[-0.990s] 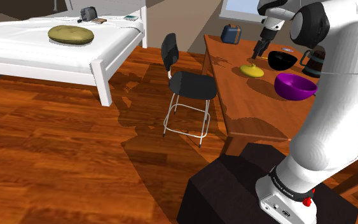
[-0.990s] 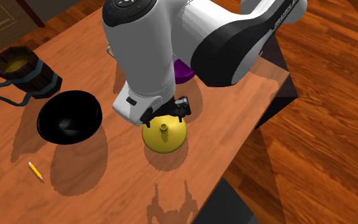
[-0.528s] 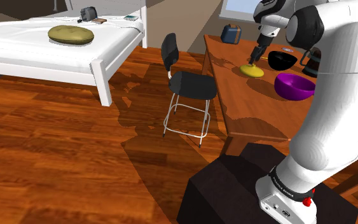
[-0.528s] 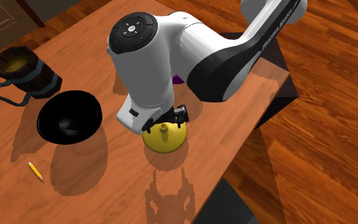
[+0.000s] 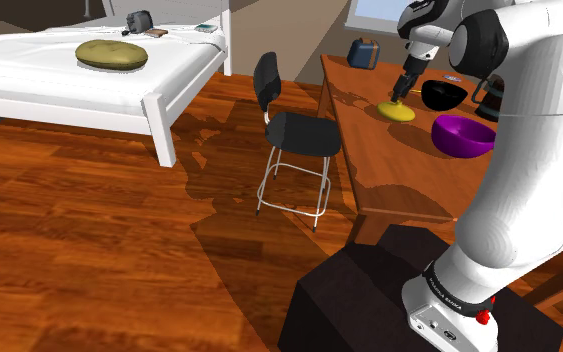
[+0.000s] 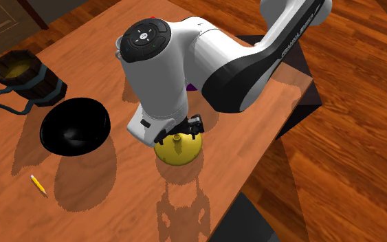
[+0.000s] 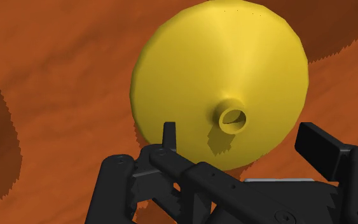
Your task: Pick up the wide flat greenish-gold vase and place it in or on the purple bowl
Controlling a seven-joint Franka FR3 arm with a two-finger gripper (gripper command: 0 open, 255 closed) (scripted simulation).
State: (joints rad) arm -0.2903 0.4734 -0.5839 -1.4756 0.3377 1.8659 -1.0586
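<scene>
Two black jaws stand apart over the yellow vase [image 7: 190, 70]; purple bowl [image 5: 463, 135] sits near it.

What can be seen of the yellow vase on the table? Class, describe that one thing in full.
The yellow vase is a wide, low, smooth dome, plain and glossless, with a short, narrow open neck rising from its middle. It stands upright on the brown wooden table, resting on its broad base. The open pincer hangs just above it, one finger on each side of the neck, neither seeming to touch it.
</scene>
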